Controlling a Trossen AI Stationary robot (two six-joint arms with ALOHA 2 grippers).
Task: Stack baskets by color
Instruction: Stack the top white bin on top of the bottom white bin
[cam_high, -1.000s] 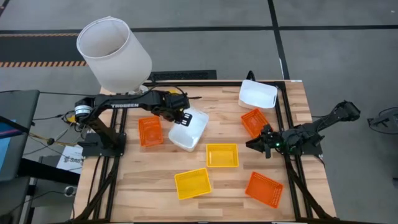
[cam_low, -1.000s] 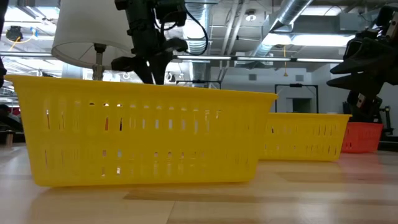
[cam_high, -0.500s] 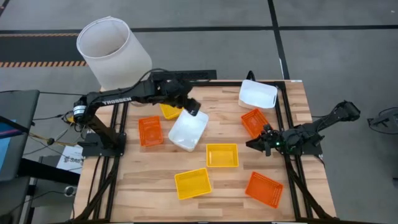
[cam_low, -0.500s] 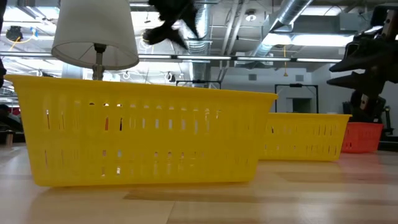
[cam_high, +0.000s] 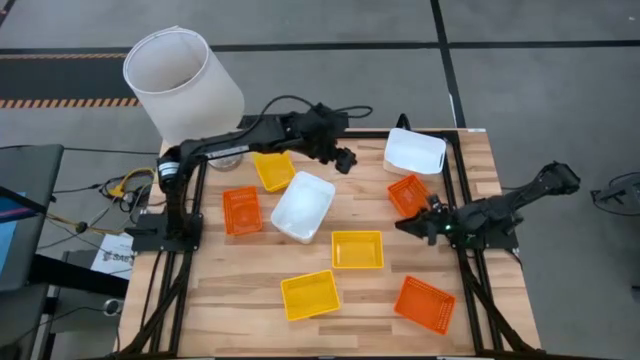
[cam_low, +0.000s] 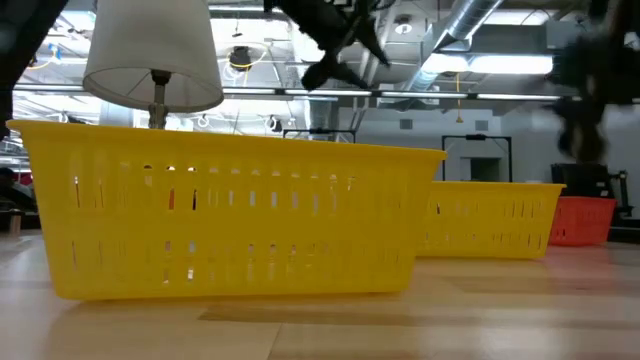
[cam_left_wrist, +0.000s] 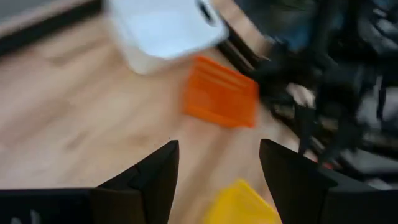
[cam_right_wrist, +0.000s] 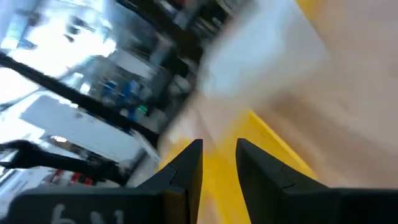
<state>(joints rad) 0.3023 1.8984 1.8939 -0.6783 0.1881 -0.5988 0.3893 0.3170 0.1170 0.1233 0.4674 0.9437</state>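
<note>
My left gripper (cam_high: 345, 160) (cam_left_wrist: 217, 163) hangs open and empty above the table's far middle, between a white basket (cam_high: 302, 205) resting on its base and a second white basket (cam_high: 414, 152) at the far right. My right gripper (cam_high: 425, 222) (cam_right_wrist: 219, 155) hovers at the right, just near of an orange basket (cam_high: 408, 195), its fingers slightly apart with nothing between them. Other orange baskets sit at the left (cam_high: 241, 210) and near right (cam_high: 424, 303). Yellow baskets lie at the far left (cam_high: 273, 170), middle (cam_high: 357, 249) and near middle (cam_high: 310, 295).
A large white lamp shade (cam_high: 182, 85) stands beyond the table's far left corner. Black frame rails (cam_high: 462, 190) run along the table's sides. In the low view the near yellow basket (cam_low: 230, 215) fills the foreground. Bare wood lies at the near left (cam_high: 215, 300).
My left gripper has let go of the middle white basket's far rim, risen and swung toward the far right, tipping up. The basket stays flat on the table, and the far-left yellow basket is uncovered. My right gripper has risen a little.
</note>
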